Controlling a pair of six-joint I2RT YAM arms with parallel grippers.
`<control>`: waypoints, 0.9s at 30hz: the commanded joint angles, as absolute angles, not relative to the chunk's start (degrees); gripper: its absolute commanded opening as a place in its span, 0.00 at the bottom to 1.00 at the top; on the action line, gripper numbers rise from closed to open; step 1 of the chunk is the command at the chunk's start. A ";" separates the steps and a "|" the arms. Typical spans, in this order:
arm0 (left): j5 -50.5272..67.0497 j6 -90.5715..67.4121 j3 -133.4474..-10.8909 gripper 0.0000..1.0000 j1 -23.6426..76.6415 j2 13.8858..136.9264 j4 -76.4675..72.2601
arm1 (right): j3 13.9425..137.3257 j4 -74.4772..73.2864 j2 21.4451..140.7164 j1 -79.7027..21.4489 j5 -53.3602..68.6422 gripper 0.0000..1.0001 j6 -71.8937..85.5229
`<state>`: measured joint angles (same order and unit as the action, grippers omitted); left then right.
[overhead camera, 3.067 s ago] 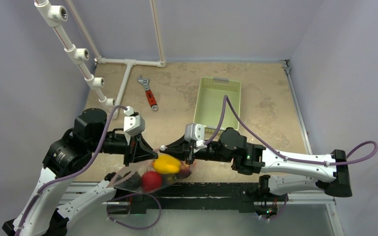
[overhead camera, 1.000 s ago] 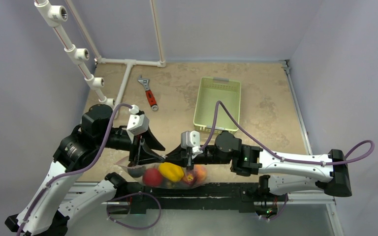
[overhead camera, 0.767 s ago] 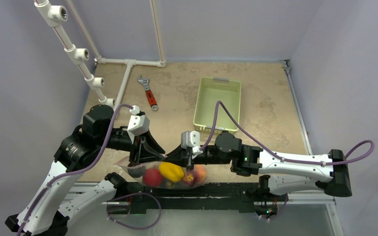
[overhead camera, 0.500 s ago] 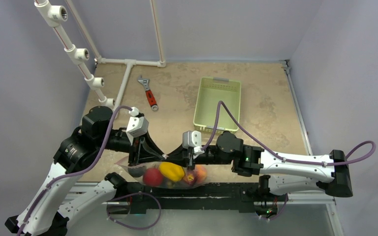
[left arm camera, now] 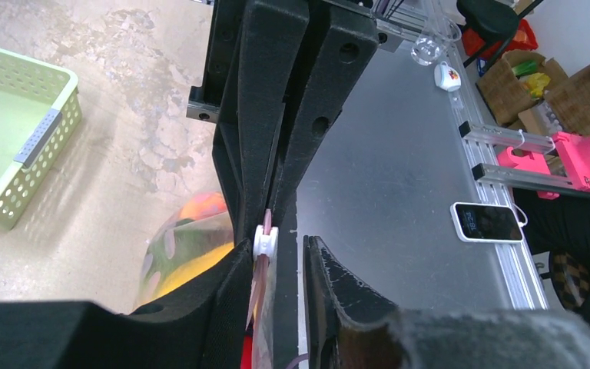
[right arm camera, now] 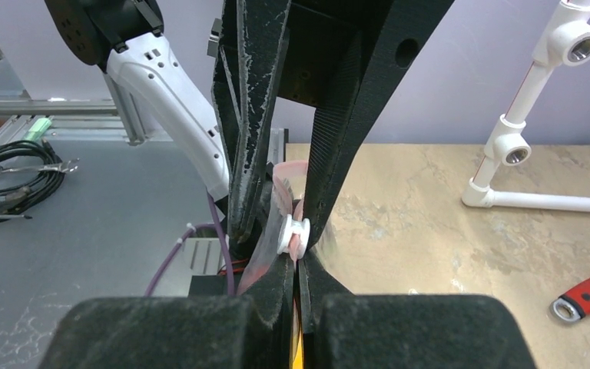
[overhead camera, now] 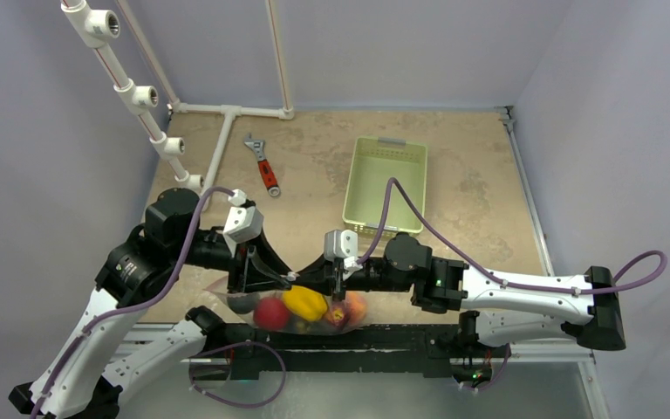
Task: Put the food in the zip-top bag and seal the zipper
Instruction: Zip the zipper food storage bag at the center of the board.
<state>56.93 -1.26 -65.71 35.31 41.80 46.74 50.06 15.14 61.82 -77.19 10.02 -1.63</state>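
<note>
Since three seconds back: the left gripper point(left arm camera: 276, 246) and right gripper point(right arm camera: 297, 265) have stayed close together along the bag mouth. Their tips were already close then and almost meet now. The clear crinkly plastic zip-top bag point(overhead camera: 225, 297) has swung from a slant to roughly level. Over the last half second there is hardly any shift.

Bag position: it hangs from the two grippers at the near edge of the beige stone-patterned tabletop point(overhead camera: 471, 192), between the arm bases.

Contents, left to right in the top view:
- dark round piece point(overhead camera: 242, 305)
- red tomato point(overhead camera: 270, 312)
- yellow pepper point(overhead camera: 304, 302)
- orange piece point(overhead camera: 355, 305), at the right end

All four sit inside the plastic, bunched along the bottom.

Right gripper: fingers are pressed together on the thin pale pink zipper strip point(left arm camera: 260, 277), which stands up out of the pinch in the right wrist view.

Left gripper: jaws are a little apart, straddling the same strip. The strip lies against one finger, with a gap to the other.

A small white slider point(right arm camera: 290, 233) rides on the strip at the left gripper's fingertips, just beside the right gripper's tips. Cannot tell how much of the mouth is sealed.

Farther back:
- pale green mesh basket point(overhead camera: 371, 183), well apart from the bag
- red-handled wrench point(overhead camera: 263, 168), to the basket's left
- white PVC pipe frame point(overhead camera: 227, 131), along the back left
</note>
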 commanded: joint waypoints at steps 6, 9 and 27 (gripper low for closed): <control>59.41 -2.39 -64.52 0.29 35.49 43.10 43.01 | 49.70 18.76 60.35 -77.08 8.88 0.00 -0.93; 59.75 -2.09 -64.51 0.22 35.46 43.41 43.30 | 49.75 18.79 60.31 -77.08 8.79 0.00 -0.81; 53.96 -3.01 -62.13 0.00 35.51 41.18 45.91 | 47.82 19.78 58.64 -77.08 2.42 0.00 2.65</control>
